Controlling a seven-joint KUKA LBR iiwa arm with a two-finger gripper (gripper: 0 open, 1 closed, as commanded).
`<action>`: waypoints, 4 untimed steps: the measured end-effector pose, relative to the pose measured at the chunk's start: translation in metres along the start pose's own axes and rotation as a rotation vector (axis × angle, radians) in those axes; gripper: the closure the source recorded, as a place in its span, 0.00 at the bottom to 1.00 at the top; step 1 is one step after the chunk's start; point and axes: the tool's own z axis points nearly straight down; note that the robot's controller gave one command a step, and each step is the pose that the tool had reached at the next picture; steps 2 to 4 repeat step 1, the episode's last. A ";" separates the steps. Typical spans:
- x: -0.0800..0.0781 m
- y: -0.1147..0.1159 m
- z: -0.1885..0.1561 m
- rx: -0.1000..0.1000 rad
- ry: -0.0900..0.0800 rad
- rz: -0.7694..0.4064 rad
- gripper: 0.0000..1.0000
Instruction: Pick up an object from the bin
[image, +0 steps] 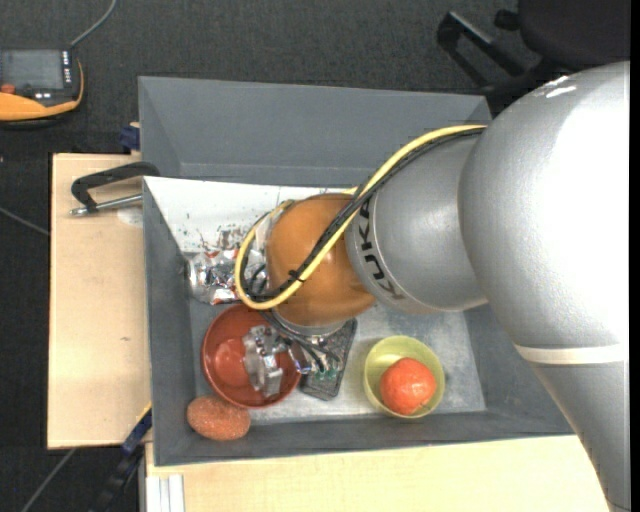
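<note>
Camera view, looking down into the grey metal bin. Robot parts and contents, listed by place in the frame:

1. Arm: large silver-grey body, entering from the right edge and covering the upper right and centre of the bin. A yellow cable runs along it from the upper right and loops down at the wrist.
2. Orange cover: rounded, on the wrist, at the centre of the bin, just above the gripper.
3. Gripper: grey metal, below the orange cover, lower left of centre. It stands over the right half of the red bowl, inside the bowl's outline. Whether it is open or closed cannot be told, nor whether it touches the bowl.
4. Red bowl: round, shallow, upright, on the lower left part of the bin floor; its right side is hidden behind the gripper.
5. Dark flat piece: greenish-grey, roughly rectangular, just right of the red bowl, partly under the wrist; its kind cannot be told.
6. Yellow-green bowl: upright, lower right of the floor, apart from the red bowl.
7. Orange-red ball: lies inside the yellow-green bowl.
8. Brown oval lump: rough-surfaced, in the lower left corner, just below the red bowl.
9. Crumpled silver foil: left side of the bin, above the red bowl, just left of the cable loop.
10. Dark specks: scattered on the pale floor, upper left, above the foil
</note>
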 end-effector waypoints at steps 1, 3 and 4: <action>-0.019 0.003 -0.158 -0.002 -0.016 0.047 1.00; -0.019 0.003 -0.158 -0.002 -0.016 0.047 1.00; -0.019 0.003 -0.158 -0.002 -0.016 0.047 1.00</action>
